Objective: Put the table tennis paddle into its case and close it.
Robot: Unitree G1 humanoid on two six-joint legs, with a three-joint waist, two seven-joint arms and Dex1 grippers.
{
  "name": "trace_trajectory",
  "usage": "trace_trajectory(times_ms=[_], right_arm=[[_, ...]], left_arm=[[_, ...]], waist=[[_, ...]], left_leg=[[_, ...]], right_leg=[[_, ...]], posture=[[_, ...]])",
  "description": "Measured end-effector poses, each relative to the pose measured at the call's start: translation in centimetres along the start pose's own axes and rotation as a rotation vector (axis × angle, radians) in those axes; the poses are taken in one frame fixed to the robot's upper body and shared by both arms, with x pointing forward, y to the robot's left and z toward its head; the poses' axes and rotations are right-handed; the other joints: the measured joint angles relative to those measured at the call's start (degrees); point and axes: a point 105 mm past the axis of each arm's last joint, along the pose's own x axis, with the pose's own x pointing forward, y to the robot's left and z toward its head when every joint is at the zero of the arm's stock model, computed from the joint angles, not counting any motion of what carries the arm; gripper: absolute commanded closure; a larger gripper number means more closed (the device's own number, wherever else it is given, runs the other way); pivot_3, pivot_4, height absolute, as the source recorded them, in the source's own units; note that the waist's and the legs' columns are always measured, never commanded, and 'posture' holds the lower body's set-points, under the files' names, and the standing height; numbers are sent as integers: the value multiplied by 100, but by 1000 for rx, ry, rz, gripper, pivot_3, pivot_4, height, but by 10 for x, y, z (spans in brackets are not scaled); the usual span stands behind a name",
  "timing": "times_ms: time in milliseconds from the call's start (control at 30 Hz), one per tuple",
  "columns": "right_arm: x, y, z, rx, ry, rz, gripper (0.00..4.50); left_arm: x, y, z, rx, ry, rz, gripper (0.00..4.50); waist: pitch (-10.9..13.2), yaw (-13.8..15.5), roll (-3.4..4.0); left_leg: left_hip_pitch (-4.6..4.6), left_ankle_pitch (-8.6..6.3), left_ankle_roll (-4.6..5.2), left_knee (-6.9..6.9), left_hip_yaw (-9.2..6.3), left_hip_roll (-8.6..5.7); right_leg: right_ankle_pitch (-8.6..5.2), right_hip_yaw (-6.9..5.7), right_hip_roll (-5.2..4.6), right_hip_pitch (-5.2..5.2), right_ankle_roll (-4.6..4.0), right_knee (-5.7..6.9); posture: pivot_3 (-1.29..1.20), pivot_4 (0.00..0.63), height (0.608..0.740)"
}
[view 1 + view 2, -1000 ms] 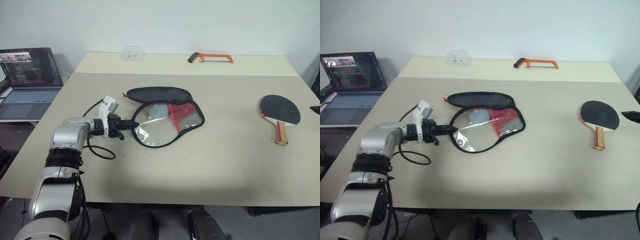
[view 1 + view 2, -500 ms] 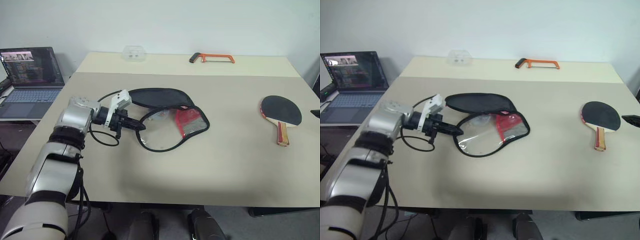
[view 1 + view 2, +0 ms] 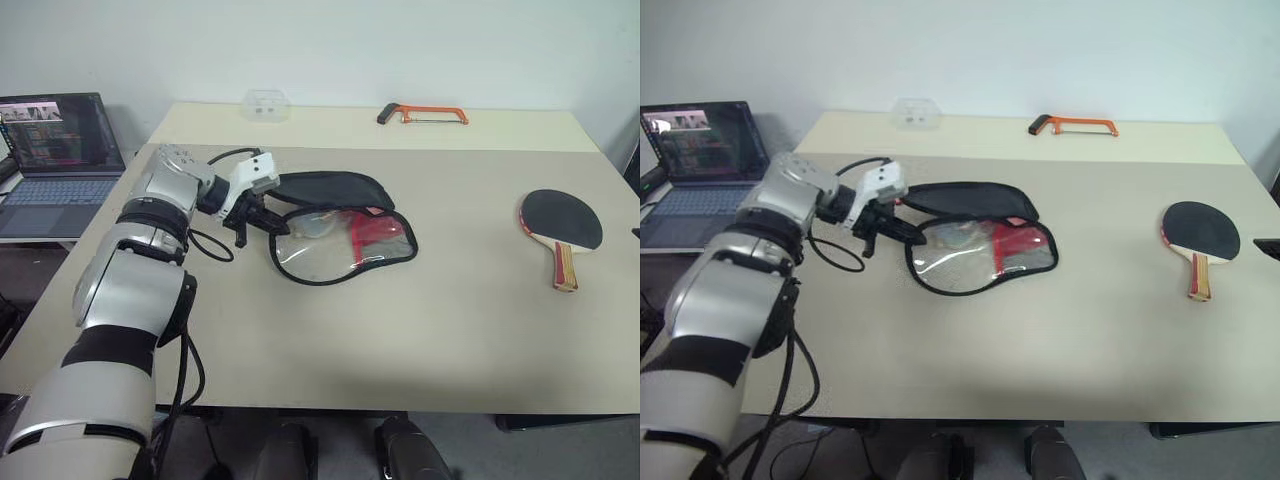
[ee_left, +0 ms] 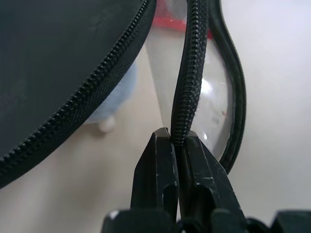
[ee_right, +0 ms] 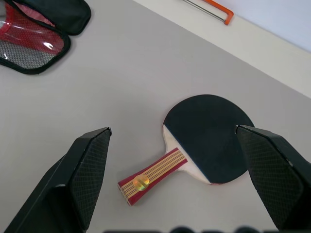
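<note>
Black fingers of the left gripper (image 4: 177, 138) pinch the zip edge of the case (image 3: 340, 235), which lies open mid-table; the right gripper (image 5: 180, 160) hangs spread wide above the paddle (image 3: 560, 225) near the table's (image 3: 420, 330) right edge.

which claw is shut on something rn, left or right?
Left claw: it pinches the zipper edge of the case. Right claw stands wide open above the table tennis paddle, holding nothing.

Orange hacksaw (image 3: 422, 114) (far edge), laptop (image 3: 58, 160) beside table (image 3: 400, 330).
</note>
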Motion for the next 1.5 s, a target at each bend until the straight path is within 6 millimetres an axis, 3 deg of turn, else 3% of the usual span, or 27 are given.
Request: trace_trajectory(times_ms=[300, 567, 833, 1067, 1200, 1500], right_arm=[[-1, 2, -4, 2, 14, -10, 0], [0, 1, 0, 0, 5, -11, 0], [3, 3, -2, 5, 4, -2, 0], [3, 3, -2, 6, 2, -2, 0], [4, 4, -2, 6, 1, -1, 0], [6, 4, 2, 0, -13, 3, 0]], left_arm=[[-4, 12, -24, -31, 100, 124, 4483], [-9, 25, -47, 124, 345, 248, 4483], [-20, 54, -53, 298, 479, 533, 4483], [-15, 64, -45, 301, 415, 661, 4483], [-11, 59, -42, 246, 346, 619, 3443], [-9, 59, -44, 259, 327, 623, 171]], waist=[[0, -7, 0], [0, -15, 0], [1, -2, -1], [0, 15, -1], [0, 25, -1], [0, 24, -1]], left_leg=[[0, 0, 0, -1, -1, 1], [2, 0, 0, -2, -2, 2], [1, 0, 0, -1, -1, 1], [-1, 0, -1, -1, 2, -2], [-1, 1, -1, -1, 6, -3], [-2, 1, -1, -1, 3, -5]], right_leg=[[0, 0, 0, -1, 0, -1], [1, 3, 1, -1, 1, -1], [2, 3, -1, -1, 4, -2], [2, 1, -3, -1, 4, -2], [2, -1, -4, -1, 4, -2], [2, -1, -5, 0, 4, -2]], posture=[[0, 150, 740], [0, 150, 740], [0, 150, 740], [0, 150, 740], [0, 150, 740], [0, 150, 740]])
